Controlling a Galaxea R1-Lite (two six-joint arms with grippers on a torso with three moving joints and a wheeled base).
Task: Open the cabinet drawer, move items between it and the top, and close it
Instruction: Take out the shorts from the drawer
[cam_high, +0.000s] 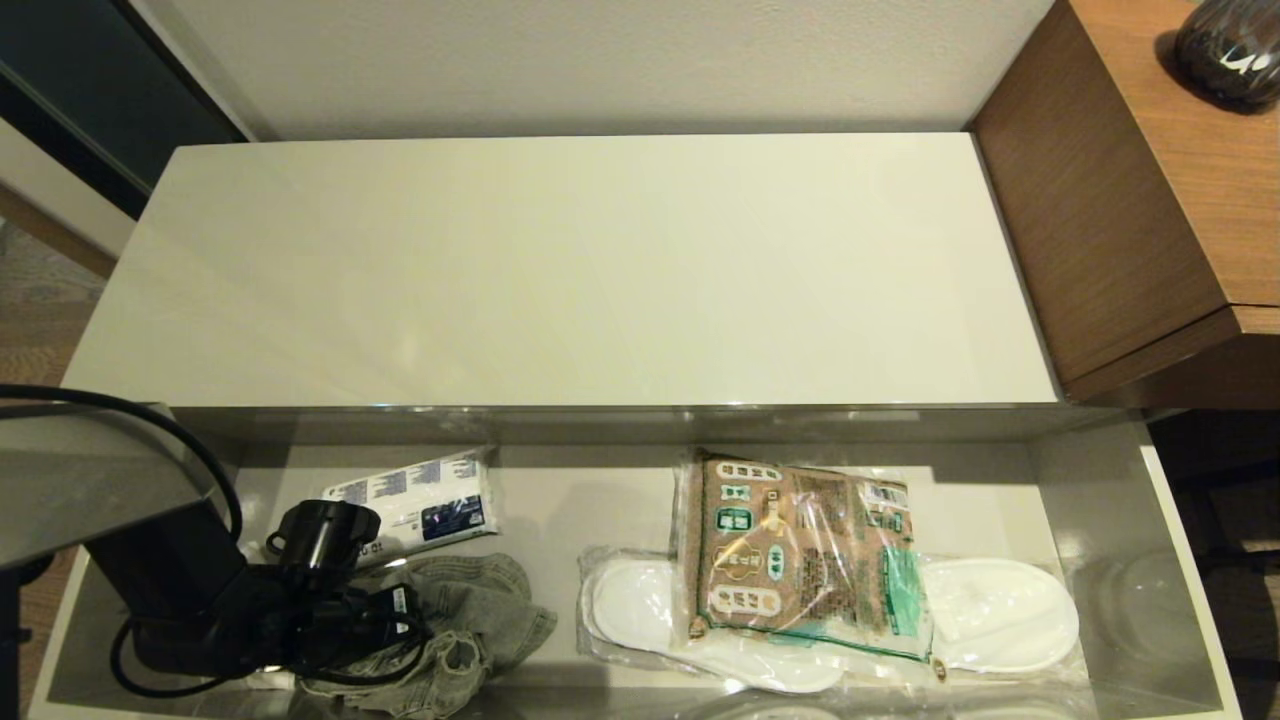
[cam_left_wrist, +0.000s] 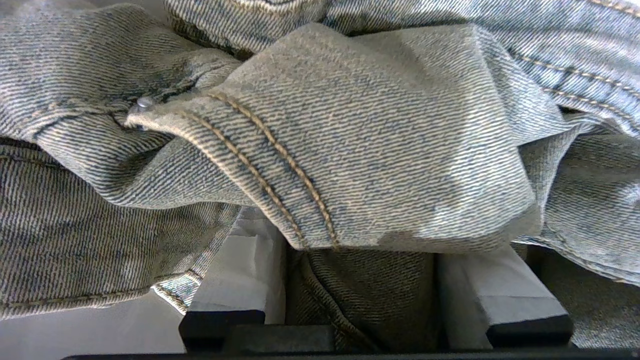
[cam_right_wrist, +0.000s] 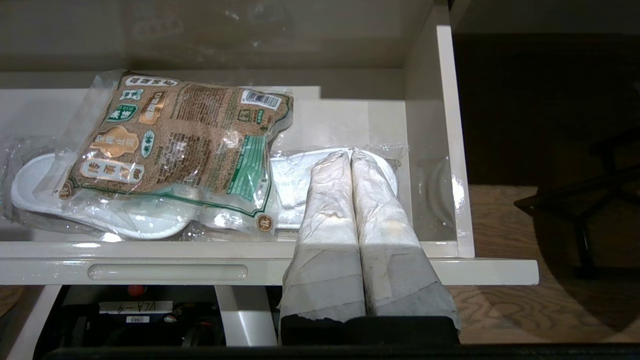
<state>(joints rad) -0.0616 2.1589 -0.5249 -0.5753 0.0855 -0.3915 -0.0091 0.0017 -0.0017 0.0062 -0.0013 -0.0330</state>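
The cabinet drawer (cam_high: 1185, 560) stands pulled out below the glossy cream top (cam_high: 560, 270), which is bare. A faded grey-green denim garment (cam_high: 490, 600) lies crumpled in the drawer's left end. My left gripper (cam_high: 405, 615) is pressed down into it. In the left wrist view the denim (cam_left_wrist: 360, 140) fills the picture, and the white fingers (cam_left_wrist: 240, 270) stand apart with a fold of cloth between them, their tips hidden under it. My right gripper (cam_right_wrist: 351, 156) is shut and empty over the drawer's front rail (cam_right_wrist: 165, 272), at the right end.
A brown snack packet (cam_high: 800, 550) lies on plastic-wrapped white slippers (cam_high: 1000, 610) in the drawer's right half. A white pack with blue print (cam_high: 420, 500) sits behind the denim. A wood-grain desk (cam_high: 1150, 200) with a dark vase (cam_high: 1230, 50) stands at the right.
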